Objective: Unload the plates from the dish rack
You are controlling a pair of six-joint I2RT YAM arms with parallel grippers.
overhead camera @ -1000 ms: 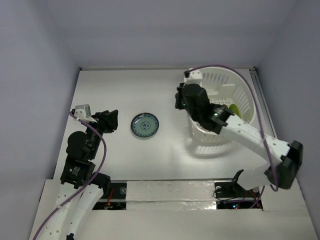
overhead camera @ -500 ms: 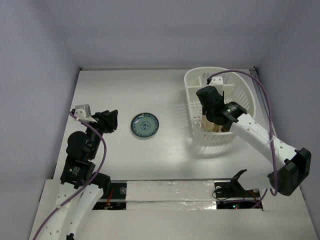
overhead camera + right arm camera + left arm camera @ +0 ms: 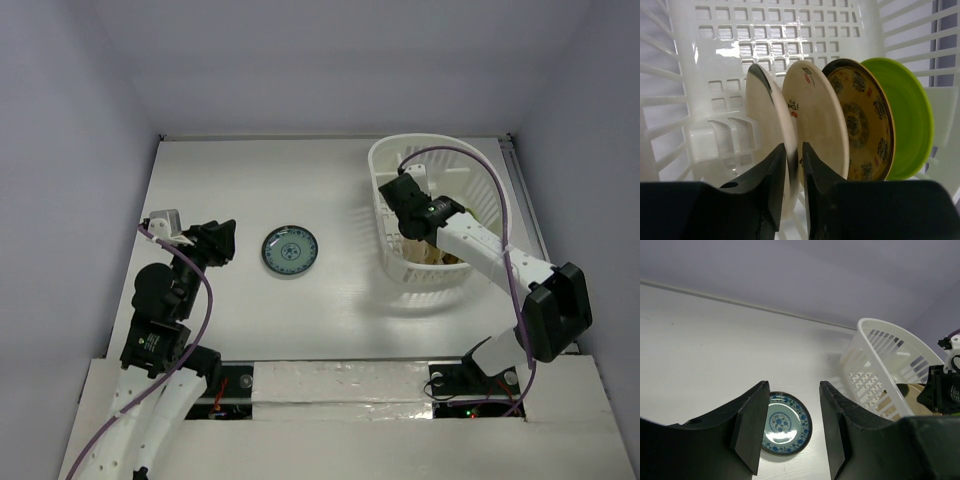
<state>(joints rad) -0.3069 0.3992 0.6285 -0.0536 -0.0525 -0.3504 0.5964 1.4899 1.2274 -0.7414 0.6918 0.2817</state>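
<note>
Plates stand on edge in the white dish rack [image 3: 790,30], rims up, faces sideways: leftmost cream plate [image 3: 767,125], second cream plate [image 3: 817,125], amber patterned plate [image 3: 862,125], lime green plate [image 3: 910,115]. The right gripper [image 3: 793,165] straddles the leftmost rim — whether it presses is unclear. The left gripper [image 3: 792,425], fingers apart, hovers near a teal plate [image 3: 290,250] lying flat on the table [image 3: 220,180].

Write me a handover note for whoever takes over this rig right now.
Left gripper: open, aimed at the teal plate, not touching it.
Right gripper: inside the dish rack, fingers either side of the first cream plate rim; cannot tell if clamped.
Done: teal plate lies on the table.
Left: four plates upright in the rack: first cream plate, second cream plate, amber plate, lime green plate.
</note>
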